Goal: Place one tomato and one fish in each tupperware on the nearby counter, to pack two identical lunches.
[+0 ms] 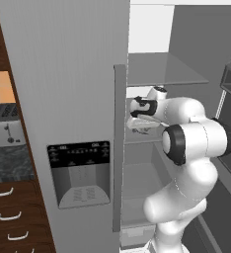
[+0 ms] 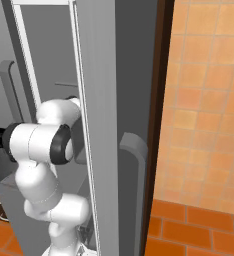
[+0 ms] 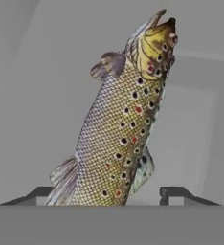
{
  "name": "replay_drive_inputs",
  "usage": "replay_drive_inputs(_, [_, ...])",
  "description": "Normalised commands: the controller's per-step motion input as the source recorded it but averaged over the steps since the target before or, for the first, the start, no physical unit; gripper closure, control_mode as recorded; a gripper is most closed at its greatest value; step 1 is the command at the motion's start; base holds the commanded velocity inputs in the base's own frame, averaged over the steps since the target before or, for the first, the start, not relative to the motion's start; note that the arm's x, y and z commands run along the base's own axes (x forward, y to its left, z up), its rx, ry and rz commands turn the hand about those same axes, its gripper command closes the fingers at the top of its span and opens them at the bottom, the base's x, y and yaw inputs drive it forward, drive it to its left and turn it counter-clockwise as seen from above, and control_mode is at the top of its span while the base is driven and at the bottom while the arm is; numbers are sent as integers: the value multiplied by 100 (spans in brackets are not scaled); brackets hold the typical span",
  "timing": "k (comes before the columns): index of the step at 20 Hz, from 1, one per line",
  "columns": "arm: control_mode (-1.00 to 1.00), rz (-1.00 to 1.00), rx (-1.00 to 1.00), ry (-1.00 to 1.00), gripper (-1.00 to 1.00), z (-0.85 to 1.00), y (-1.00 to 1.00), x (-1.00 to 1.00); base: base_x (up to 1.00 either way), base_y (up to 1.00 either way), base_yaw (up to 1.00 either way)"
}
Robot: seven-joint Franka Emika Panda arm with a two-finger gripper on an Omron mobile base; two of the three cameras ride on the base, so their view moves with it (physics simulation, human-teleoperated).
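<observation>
In the hand view a fish (image 3: pixel 123 129) lies on a grey fridge shelf. It is speckled silvery-brown with red and black dots, its yellowish head far from me and its tail down between my fingertips. My gripper (image 3: pixel 106 192) straddles the tail end with its jaws apart and a small gap showing on the right side. In the left base view the arm reaches into the open fridge, with the gripper (image 1: pixel 137 124) low over a middle shelf. The black marbled counter (image 1: pixel 9 163) shows at the far left. The tomato and the tupperware are out of view.
The fridge door (image 1: pixel 78 173) with its dispenser panel stands shut left of the arm, and its tall handle (image 1: pixel 119 148) is close to the hand. Glass shelves (image 1: pixel 162 69) sit above. A steel toaster (image 1: pixel 4 131) stands on the counter over brown drawers (image 1: pixel 9 217). An orange tiled wall (image 2: pixel 204 100) is on the right.
</observation>
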Motion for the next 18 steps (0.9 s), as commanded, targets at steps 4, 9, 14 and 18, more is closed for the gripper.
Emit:
replay_drive_inputs(4, [-100,0,0,3,100,-33,14,8,0,0,0])
replay_drive_inputs(9, [-100,0,0,-2,100,-30,3,-33,0,0,0])
replay_drive_inputs(14, [-100,0,0,-14,100,-29,1,-62,0,0,0])
replay_drive_inputs(18, [-100,0,0,-19,100,-5,0,-62,0,0,0])
